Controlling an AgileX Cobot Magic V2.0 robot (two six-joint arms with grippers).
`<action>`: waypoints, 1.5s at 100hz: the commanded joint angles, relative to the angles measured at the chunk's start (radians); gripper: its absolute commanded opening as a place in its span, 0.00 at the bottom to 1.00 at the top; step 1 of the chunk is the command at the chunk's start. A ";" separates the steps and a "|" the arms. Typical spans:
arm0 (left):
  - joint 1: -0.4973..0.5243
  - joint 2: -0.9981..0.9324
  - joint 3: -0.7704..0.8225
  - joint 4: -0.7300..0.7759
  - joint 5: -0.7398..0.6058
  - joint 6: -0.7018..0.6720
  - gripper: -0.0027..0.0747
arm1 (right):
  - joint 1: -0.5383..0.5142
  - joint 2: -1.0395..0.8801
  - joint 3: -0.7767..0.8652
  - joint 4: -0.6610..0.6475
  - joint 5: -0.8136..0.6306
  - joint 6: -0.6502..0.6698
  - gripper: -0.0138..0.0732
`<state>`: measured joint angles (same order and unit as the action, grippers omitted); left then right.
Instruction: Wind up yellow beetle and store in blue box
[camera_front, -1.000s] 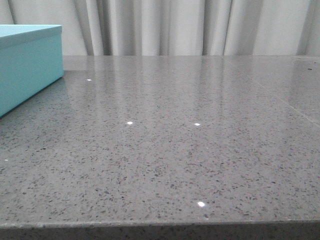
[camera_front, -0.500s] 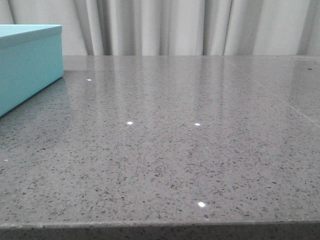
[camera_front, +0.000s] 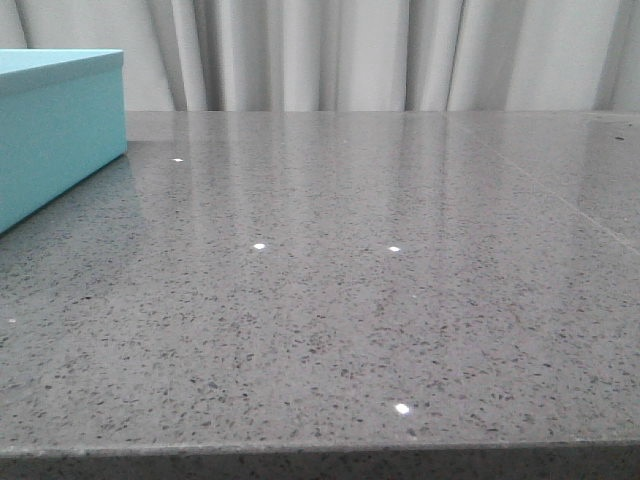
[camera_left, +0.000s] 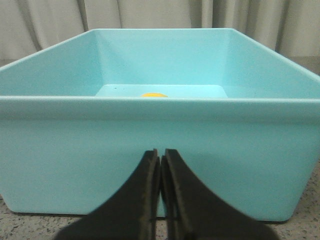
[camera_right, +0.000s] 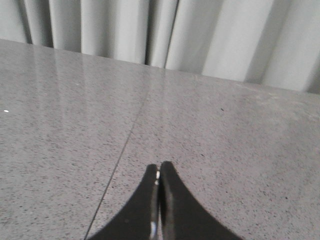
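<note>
Inside the large light turquoise-blue rectangular box, on its floor toward the far wall, a small glossy yellow shape shows just over the near rim. Only its rounded top is visible, so it cannot be confirmed in detail, but it is most likely the yellow beetle, resting where the task wants it stored. Whether the toy is wound up cannot be told from these views.

Just in front of the box's near wall the left gripper hangs low over the speckled grey stone table, its two black fingers pressed together with nothing between them. This placement, close to the box but outside it, suggests the arm has no more business inside; the storing step seems done.

Well away from the box, the right gripper points across the bare table toward the pale pleated curtain. Its jaws are also clenched on nothing, though the arm is still moving.

From the front, the box stands at the left edge of the table, and no arm appears near it there. The task looks finished or nearly so.
</note>
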<state>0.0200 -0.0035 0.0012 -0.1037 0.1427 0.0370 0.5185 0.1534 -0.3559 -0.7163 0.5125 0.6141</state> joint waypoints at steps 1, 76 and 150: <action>-0.005 -0.033 0.007 -0.008 -0.085 -0.009 0.01 | -0.048 -0.019 -0.025 0.109 -0.099 -0.152 0.03; -0.005 -0.033 0.007 -0.008 -0.085 -0.009 0.01 | -0.424 -0.145 0.283 0.732 -0.475 -0.547 0.03; -0.005 -0.033 0.007 -0.008 -0.085 -0.009 0.01 | -0.436 -0.184 0.385 0.728 -0.507 -0.536 0.03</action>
<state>0.0200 -0.0035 0.0012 -0.1037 0.1427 0.0370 0.0911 -0.0102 0.0282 0.0121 0.0920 0.0776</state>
